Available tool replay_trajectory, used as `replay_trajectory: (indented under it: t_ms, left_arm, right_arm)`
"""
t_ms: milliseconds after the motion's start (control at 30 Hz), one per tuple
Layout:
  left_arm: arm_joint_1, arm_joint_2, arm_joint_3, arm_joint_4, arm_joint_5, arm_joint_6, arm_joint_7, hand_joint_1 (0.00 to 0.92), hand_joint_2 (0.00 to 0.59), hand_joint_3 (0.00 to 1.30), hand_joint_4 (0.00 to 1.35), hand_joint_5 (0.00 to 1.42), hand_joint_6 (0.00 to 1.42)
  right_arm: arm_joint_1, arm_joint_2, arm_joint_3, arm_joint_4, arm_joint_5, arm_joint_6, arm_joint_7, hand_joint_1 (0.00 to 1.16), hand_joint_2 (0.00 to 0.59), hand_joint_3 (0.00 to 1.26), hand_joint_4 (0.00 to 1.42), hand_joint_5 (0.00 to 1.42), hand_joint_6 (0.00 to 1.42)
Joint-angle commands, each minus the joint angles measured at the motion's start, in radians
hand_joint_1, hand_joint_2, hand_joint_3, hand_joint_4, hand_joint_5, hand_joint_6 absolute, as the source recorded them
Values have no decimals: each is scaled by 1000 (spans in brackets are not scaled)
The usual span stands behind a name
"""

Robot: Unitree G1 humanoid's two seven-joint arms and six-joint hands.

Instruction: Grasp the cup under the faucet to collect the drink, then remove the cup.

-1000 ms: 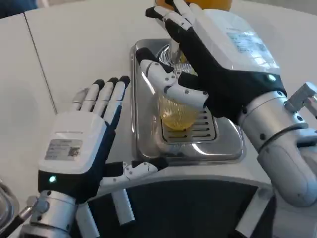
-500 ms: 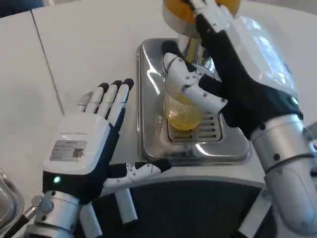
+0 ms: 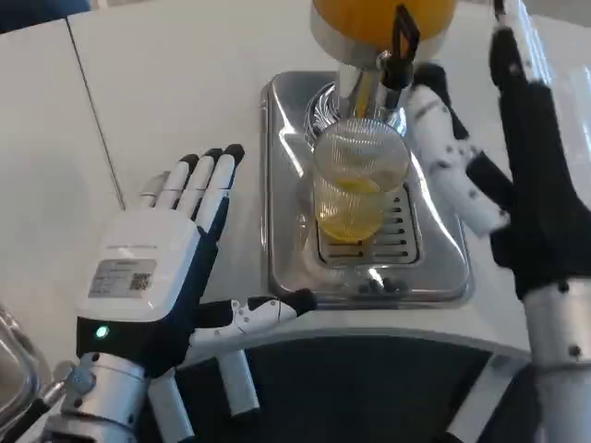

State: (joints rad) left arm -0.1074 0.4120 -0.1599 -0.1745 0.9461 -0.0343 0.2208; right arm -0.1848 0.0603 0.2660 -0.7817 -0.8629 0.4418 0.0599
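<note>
On the white worktop [image 3: 185, 83] a shiny steel drip tray [image 3: 286, 249] with a slotted grate carries the ribbed clear plastic cup [image 3: 355, 189], part-filled with yellow drink. At the cup's 12 o'clock rises the dispenser [image 3: 380, 23], its orange tank and black-levered faucet [image 3: 399, 51] right above the rim. At 3 o'clock the right robot hand [image 3: 517, 175] stands edge-up, fingers apart, empty. At 8 o'clock the left robot hand [image 3: 166, 268] hovers, fingers spread, gripping nothing.

One ribbed clear cup [image 3: 360, 189] at frame centre, partly filled with yellow drink. One orange dispenser [image 3: 380, 28] at top centre. One steel drip tray [image 3: 286, 231] beneath. Two hands: left hand [image 3: 162, 277] lower left, right hand [image 3: 517, 175] right edge.
</note>
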Motion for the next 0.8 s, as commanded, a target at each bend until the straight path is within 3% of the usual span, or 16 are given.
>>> replay_trajectory:
  t_ms: [33,167,400,567,700,800]
  left_arm:
    - [-17,-9,-11,22,-12,-3,3,47,52,0,0,30,95]
    - [-42,-16,-21,39,-22,0,-16,31,43,0,0,28,95]
    - [-94,-31,-26,103,-97,-29,-12,24,39,0,0,21,86]
    - [-140,-38,-20,167,-200,-67,-36,41,26,0,0,9,64]
    - [-172,-41,-13,222,-294,-147,-34,124,19,0,0,13,61]
    - [-185,-58,-11,263,-362,-207,-28,182,24,0,0,25,69]
  right_arm:
    - [127,25,7,-80,49,-42,-40,261,526,0,0,0,0]
    - [222,-35,-12,-157,60,-83,-10,263,524,0,0,0,0]
    - [446,-169,-84,-262,47,-236,35,327,507,0,0,0,0]
    - [588,-151,-162,-266,97,-335,24,383,476,0,0,0,0]
    - [766,-144,-243,-266,140,-461,17,399,456,0,0,0,0]
    - [883,-135,-271,-266,161,-525,24,402,456,0,0,0,0]
